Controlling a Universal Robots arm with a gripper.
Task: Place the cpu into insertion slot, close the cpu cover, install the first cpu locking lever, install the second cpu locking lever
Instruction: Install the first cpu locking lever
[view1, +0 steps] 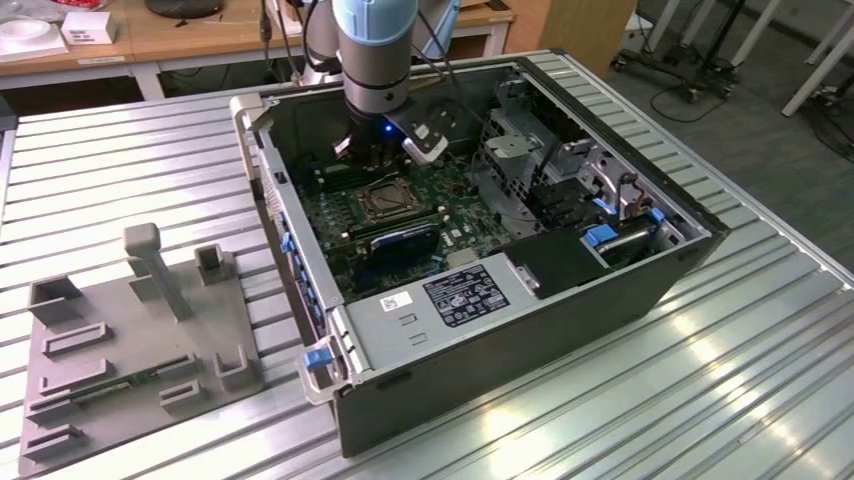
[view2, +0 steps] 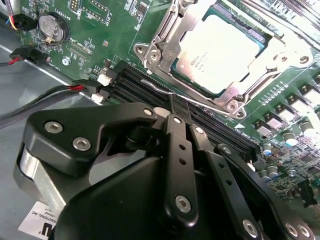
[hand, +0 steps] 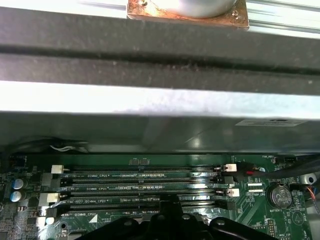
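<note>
Second wrist view: cpu (view2: 220, 50) seated in insertion slot (view2: 144, 51), cpu cover (view2: 172, 37) lowered over its rim. Robot hand (view2: 175, 106) pressed together, possibly pinching the thin wire lever (view2: 160, 89) beside memory slots (view2: 131, 83). Exterior view: hand at slot's 12 o'clock, near case wall (view1: 304, 118).

Label (view1: 466, 292) on computer case (view1: 534, 340), print unreadable

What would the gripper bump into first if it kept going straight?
Probably the thin locking lever at the tip of the gripper, then the black memory slots beneath; depth is unclear.
</note>
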